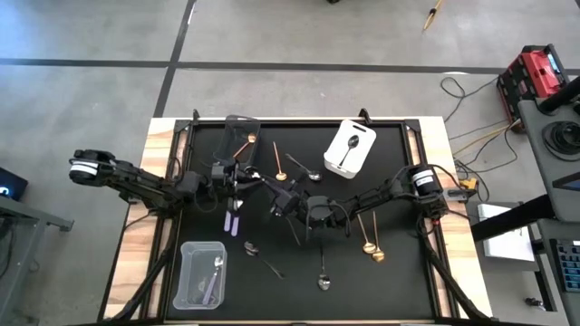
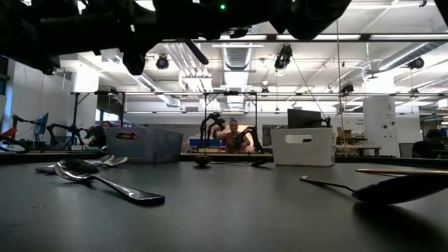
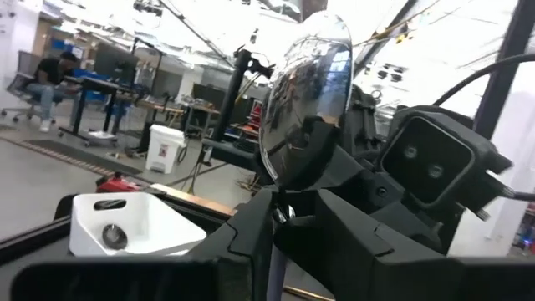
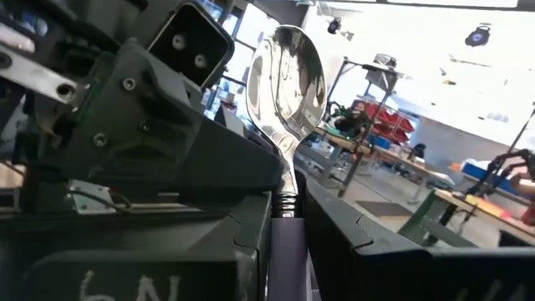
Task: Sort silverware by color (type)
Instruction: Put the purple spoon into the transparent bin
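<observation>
A spoon (image 4: 288, 79) stands clamped in both the right pincer (image 4: 284, 209) and left pincer (image 3: 280, 213); 1 spoon lies in the clear bin (image 1: 186, 272).

Both arms reach inward over the bench's middle, wrists nearly meeting. The left pincer (image 1: 237, 181) is clamped on a spoon (image 3: 305, 100); the right pincer (image 1: 281, 201), facing it, grips the same spoon.

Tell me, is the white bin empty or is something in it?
Not empty. From above, the white bin holds one dark spoon, lying inside it. The left wrist view also shows a spoon bowl resting on its floor.
</observation>
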Robot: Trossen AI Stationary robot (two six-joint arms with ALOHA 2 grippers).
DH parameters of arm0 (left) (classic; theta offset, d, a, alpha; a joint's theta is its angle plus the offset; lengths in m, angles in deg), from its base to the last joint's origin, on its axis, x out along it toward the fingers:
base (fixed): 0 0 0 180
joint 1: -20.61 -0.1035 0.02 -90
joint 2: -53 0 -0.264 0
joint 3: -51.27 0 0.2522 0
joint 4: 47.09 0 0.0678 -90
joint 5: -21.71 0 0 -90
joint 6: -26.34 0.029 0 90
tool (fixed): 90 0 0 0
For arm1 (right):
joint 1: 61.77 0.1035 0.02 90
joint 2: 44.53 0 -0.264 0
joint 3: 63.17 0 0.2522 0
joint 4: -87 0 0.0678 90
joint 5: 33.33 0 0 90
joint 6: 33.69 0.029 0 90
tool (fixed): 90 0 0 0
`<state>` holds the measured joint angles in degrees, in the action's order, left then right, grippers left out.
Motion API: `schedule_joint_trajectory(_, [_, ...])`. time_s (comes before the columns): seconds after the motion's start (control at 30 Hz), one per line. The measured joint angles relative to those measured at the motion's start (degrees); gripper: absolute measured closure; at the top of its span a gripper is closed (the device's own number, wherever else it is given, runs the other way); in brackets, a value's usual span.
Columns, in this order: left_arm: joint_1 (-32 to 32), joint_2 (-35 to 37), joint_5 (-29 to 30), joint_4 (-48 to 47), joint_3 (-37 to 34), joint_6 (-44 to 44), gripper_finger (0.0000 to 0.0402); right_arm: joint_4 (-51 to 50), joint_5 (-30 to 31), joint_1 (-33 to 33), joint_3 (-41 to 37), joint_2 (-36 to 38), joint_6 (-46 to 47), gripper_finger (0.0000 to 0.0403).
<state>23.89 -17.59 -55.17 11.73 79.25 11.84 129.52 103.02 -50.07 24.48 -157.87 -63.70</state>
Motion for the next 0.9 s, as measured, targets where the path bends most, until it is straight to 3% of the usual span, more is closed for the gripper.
schedule_joint_trajectory(0.57, [0.0,0.0,2.6,-1.1,0.0,-1.1,0.0397,-4.4,1.1,0.1,0.0,0.1,-5.7,0.0351])
schedule_joint_trajectory(0.9, [0.0,-0.5,3.7,-0.9,0.0,-1.1,0.0401,-5.2,1.4,0.1,0.0,0.0,-4.9,0.0340])
